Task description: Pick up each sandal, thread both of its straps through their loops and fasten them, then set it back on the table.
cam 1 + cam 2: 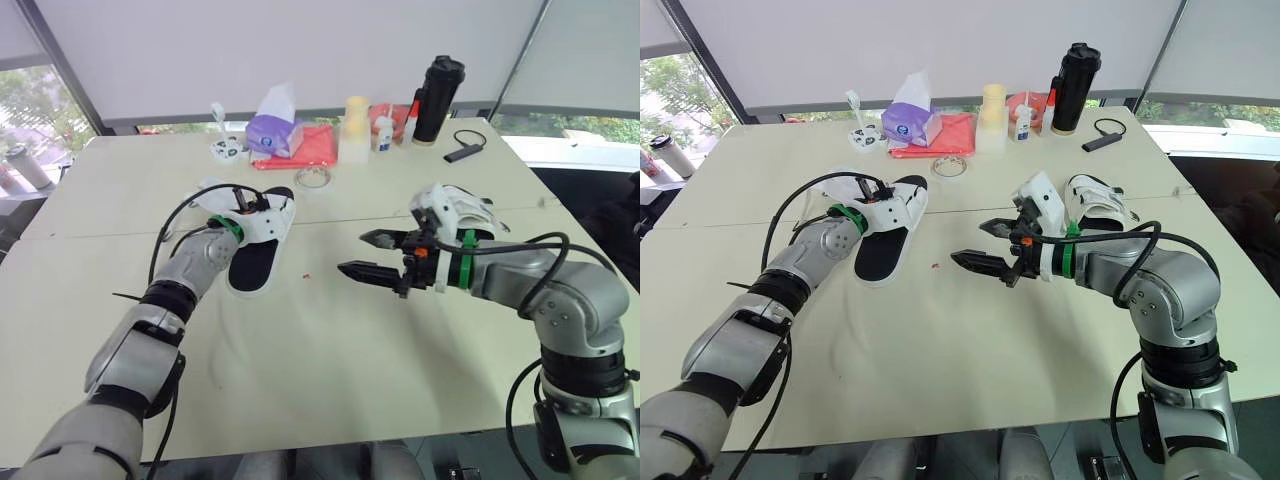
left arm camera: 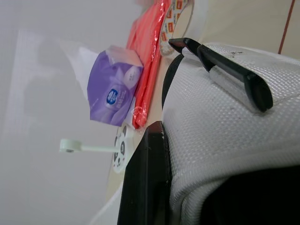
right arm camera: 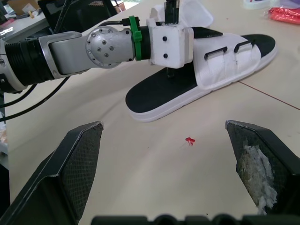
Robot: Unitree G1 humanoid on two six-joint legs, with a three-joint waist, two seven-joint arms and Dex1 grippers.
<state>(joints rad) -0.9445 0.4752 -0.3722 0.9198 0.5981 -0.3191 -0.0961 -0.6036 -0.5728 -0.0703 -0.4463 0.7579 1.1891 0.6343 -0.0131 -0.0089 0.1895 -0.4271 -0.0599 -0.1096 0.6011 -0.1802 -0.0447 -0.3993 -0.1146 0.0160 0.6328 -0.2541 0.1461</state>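
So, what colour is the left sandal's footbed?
Black footbed on that sandal, clearest in right wrist view.

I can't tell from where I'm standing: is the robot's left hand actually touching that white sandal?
Touching. The left wrist view shows a black finger of the left hand lying flat on the sandal strap, no gap.

Head stereo pair overlooking table (image 1: pixel 330 380), both wrist cameras facing one sandal (image 3: pixel 225 70)
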